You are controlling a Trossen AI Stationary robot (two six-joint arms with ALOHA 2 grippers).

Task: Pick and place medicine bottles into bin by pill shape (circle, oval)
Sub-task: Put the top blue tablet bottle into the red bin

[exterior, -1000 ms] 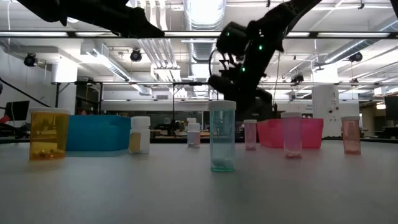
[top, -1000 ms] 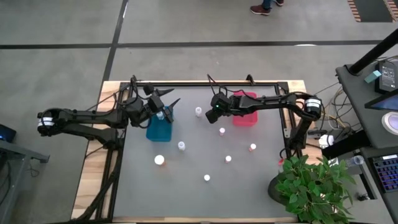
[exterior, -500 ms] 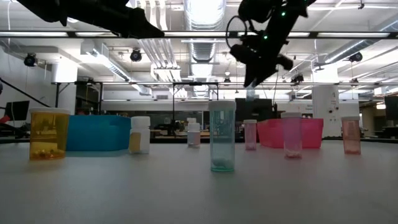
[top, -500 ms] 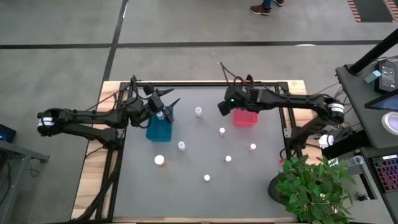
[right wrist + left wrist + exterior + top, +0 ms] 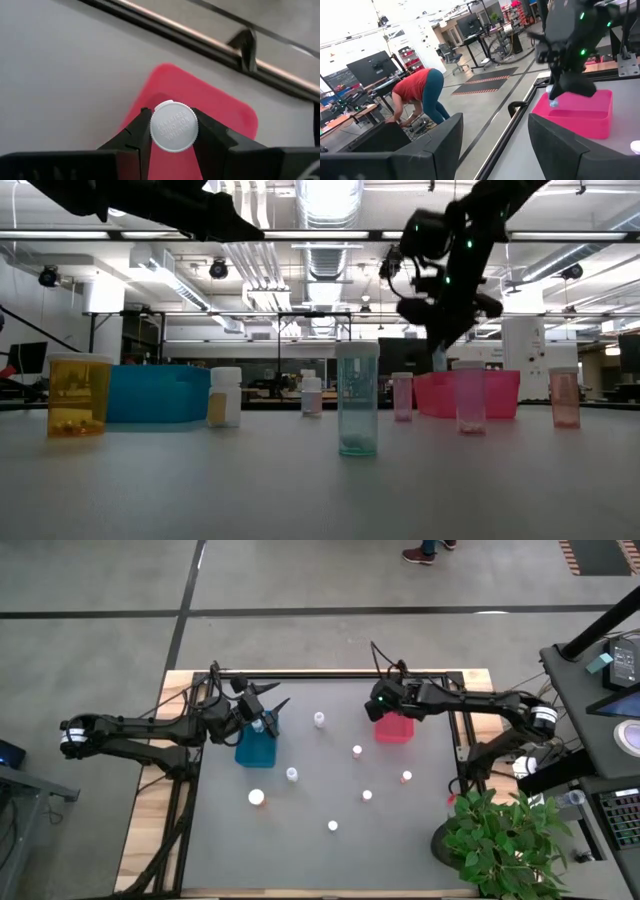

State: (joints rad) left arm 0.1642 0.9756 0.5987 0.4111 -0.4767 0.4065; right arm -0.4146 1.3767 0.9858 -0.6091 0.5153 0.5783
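Note:
My right gripper (image 5: 379, 706) is shut on a small bottle with a white round cap (image 5: 173, 126), above the far-left part of the pink bin (image 5: 398, 730). The left wrist view shows the bottle's pale bluish body (image 5: 552, 102) under the gripper, above the pink bin (image 5: 585, 112). My left gripper (image 5: 272, 703) is open and empty, above the blue bin (image 5: 256, 749). Several white-capped bottles stand upright on the grey table, among them ones by the far edge (image 5: 319, 719), in the middle (image 5: 357, 751) and nearer (image 5: 332, 826). My right gripper pinches the bottle at its cap end (image 5: 173, 126) between its two fingers (image 5: 142, 131), one on either side. The fingers come from above, pointing down. The bottle hangs upright, cap up, lifted clear above the pink bin (image 5: 220, 120).
In the low view the bottles stand in a row: an orange one (image 5: 78, 395), a white one (image 5: 225, 397), a clear one (image 5: 357, 398) and pink-tinted ones (image 5: 468, 396). A plant (image 5: 500, 840) stands at the near right corner. A person (image 5: 420, 95) bends over beyond the table.
My right gripper has carried the bottle up and toward the table's right and far edges, from the open table to a place above the pink bin, then dipped somewhat. It stays shut on the bottle, which remains clear of the table.

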